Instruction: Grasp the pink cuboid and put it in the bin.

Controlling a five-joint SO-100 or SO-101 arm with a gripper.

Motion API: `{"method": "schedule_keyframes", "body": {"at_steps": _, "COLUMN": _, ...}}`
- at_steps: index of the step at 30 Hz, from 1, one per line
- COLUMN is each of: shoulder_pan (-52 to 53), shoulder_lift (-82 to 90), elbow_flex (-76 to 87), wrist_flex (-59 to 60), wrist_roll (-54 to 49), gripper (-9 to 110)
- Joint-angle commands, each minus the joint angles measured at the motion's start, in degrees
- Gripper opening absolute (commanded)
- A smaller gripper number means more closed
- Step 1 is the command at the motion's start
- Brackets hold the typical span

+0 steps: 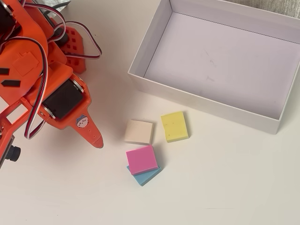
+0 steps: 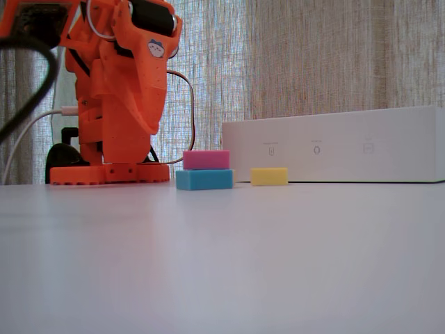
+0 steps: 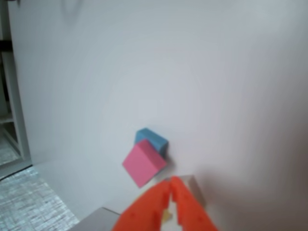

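Observation:
The pink cuboid lies on the table, stacked askew on a blue block. In the fixed view the pink cuboid sits on top of the blue block. The wrist view shows the pink cuboid just beyond my fingertips. My orange gripper is shut and empty, raised above the table to the left of the blocks in the overhead view; it also shows in the wrist view. The white bin stands empty at the upper right, and the fixed view shows its side wall.
A yellow block and a cream block lie between the stacked blocks and the bin's near wall. The arm's orange base and cables fill the left side. A curtain hangs behind the table in the fixed view.

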Motion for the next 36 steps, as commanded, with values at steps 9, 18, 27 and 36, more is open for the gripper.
{"method": "schedule_keyframes", "body": {"at_steps": 9, "shoulder_pan": -1.1, "shoulder_lift": -0.2, "elbow_flex": -0.4, "wrist_flex": -0.8, "wrist_roll": -1.3, "gripper": -8}}
{"method": "schedule_keyframes", "body": {"at_steps": 18, "shoulder_pan": -1.7, "shoulder_lift": -0.2, "elbow_flex": -0.6, "wrist_flex": -1.2, "wrist_roll": -0.4, "gripper": 4}}
{"method": "schedule_keyframes", "body": {"at_steps": 27, "shoulder_pan": -10.8, "shoulder_lift": -22.0, "elbow_flex": -22.6, "wrist_flex": -9.1, "wrist_roll": 10.6, "gripper": 6}}
{"method": "schedule_keyframes", "body": {"at_steps": 36, "shoulder_pan": -17.3, "shoulder_lift": -51.4, "elbow_flex": -53.5, "wrist_flex": -4.6, "wrist_roll": 25.1, "gripper": 24}}
